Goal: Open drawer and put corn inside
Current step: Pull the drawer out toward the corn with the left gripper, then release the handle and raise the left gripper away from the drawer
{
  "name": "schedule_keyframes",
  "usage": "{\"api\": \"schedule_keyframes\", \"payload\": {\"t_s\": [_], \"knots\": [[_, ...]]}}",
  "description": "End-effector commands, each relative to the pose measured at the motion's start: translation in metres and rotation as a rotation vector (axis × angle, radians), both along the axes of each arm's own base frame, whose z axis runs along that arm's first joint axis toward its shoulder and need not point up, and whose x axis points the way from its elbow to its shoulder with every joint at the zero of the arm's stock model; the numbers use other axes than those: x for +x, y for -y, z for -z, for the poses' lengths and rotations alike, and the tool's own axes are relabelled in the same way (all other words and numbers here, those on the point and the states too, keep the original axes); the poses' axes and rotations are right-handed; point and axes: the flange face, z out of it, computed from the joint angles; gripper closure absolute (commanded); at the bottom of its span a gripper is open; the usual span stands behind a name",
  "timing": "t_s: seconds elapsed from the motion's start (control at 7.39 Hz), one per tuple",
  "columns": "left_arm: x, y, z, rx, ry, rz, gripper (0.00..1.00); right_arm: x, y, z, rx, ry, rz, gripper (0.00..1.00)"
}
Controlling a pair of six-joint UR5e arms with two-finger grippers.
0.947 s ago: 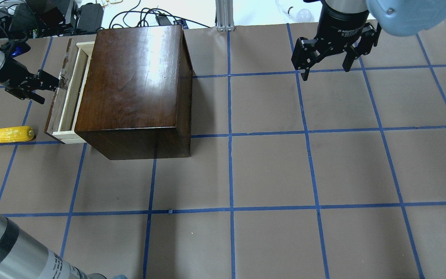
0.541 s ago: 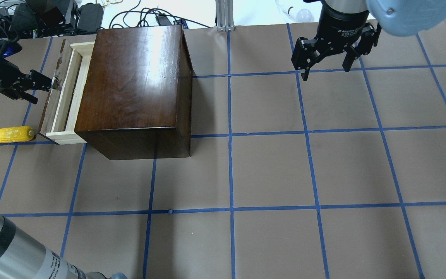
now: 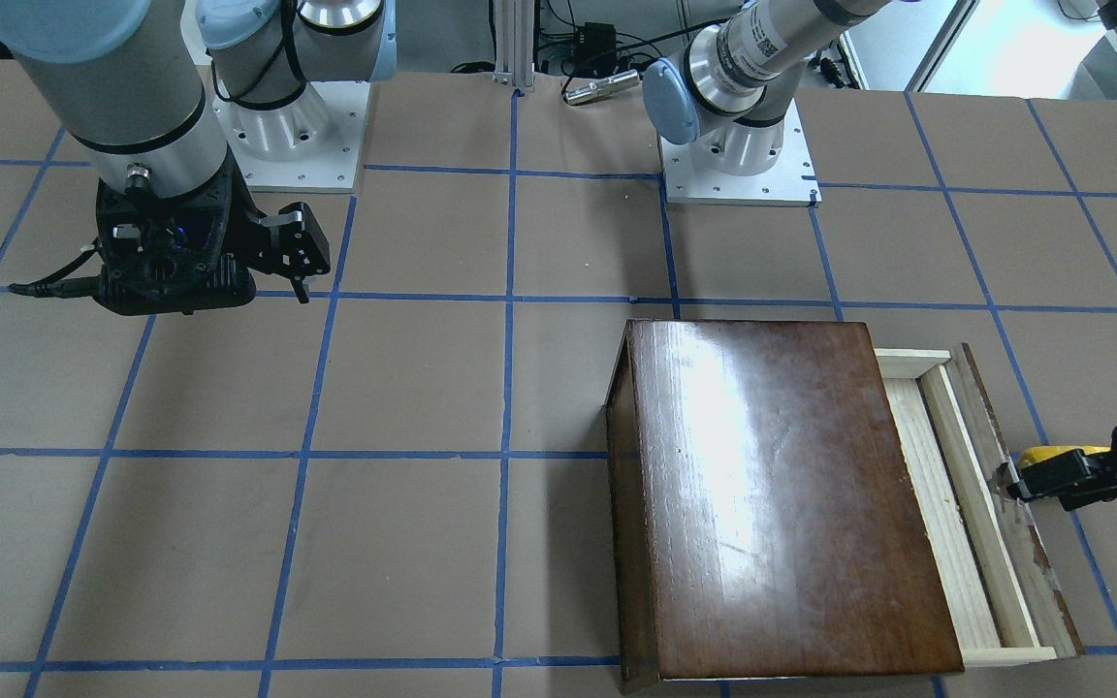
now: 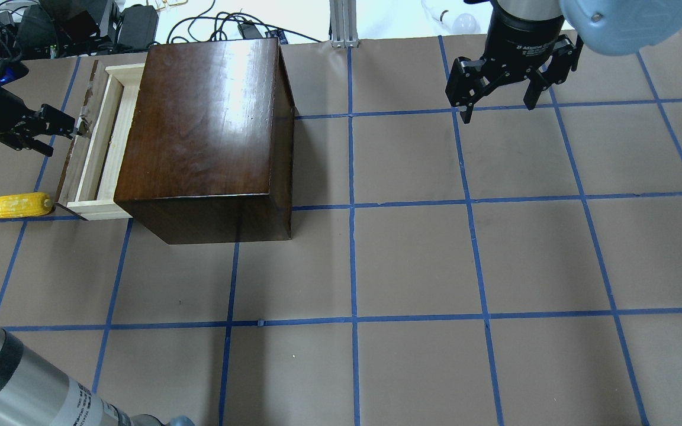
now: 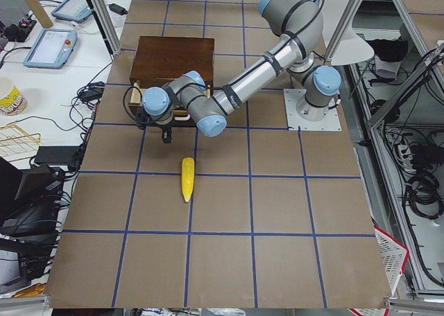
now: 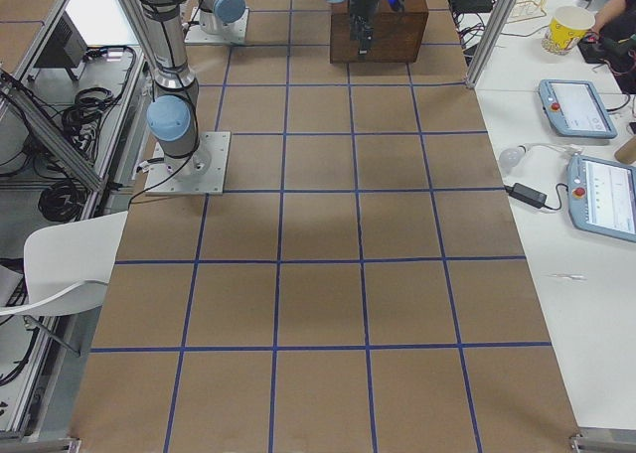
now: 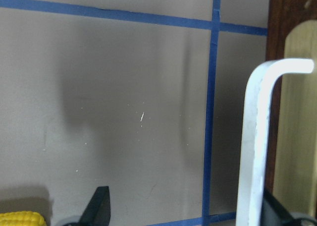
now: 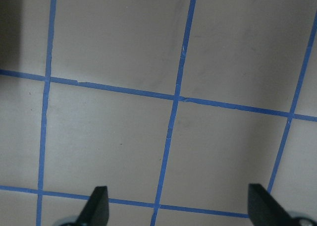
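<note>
While the drawer (image 4: 87,160) is only partly out, I judge that I am in the opening step, with the corn (image 4: 9,206) not yet touched. Seen from overhead, the drawer juts from the 9 o'clock side of the dark box (image 4: 205,124), and a narrow strip of bare pale wood shows inside. My left gripper (image 7: 186,208) sits at the front panel with its fingers spread wide. The pale metal handle (image 7: 253,137) stands between them, close against one finger and not pinched. The right gripper (image 4: 499,112) hangs spread wide over the table (image 4: 412,260), toward 2 o'clock, well apart from everything. I think the next move is a little more pull toward 9 o'clock, since the gap looks tight for the cob. Then I would back off the handle and swing toward 7 o'clock for the pick. The corn lies on its side at about 8 o'clock from the box, just beside the drawer's near corner; I cannot tell if they touch. It is bright yellow, with its taper pointing to 9 o'clock and its blunt end toward the drawer. The front panel is worn brown with whitish scuffs.
</note>
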Motion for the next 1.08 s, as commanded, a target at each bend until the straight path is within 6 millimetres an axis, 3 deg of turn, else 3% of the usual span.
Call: {"api": "schedule_keyframes", "payload": {"t_s": [0.0,0.27,0.54,0.81,0.95], "knots": [[0.011,-0.002,-0.004,-0.011,0.006,-0.002,0.00,0.000,0.000,0.000,-0.001,0.000,0.000,0.00],[0.010,-0.002,-0.009,-0.015,0.009,-0.002,0.00,0.000,0.000,0.000,-0.001,0.000,0.000,0.00],[0.008,-0.008,-0.047,-0.009,0.039,0.019,0.00,0.000,0.000,0.000,-0.001,0.000,0.000,0.00],[0.010,-0.012,-0.097,-0.007,0.195,0.078,0.00,0.000,0.000,0.000,-0.001,0.000,0.000,0.00],[0.014,-0.024,-0.116,0.004,0.242,0.092,0.00,0.000,0.000,0.000,-0.001,0.000,0.000,0.00]]}}
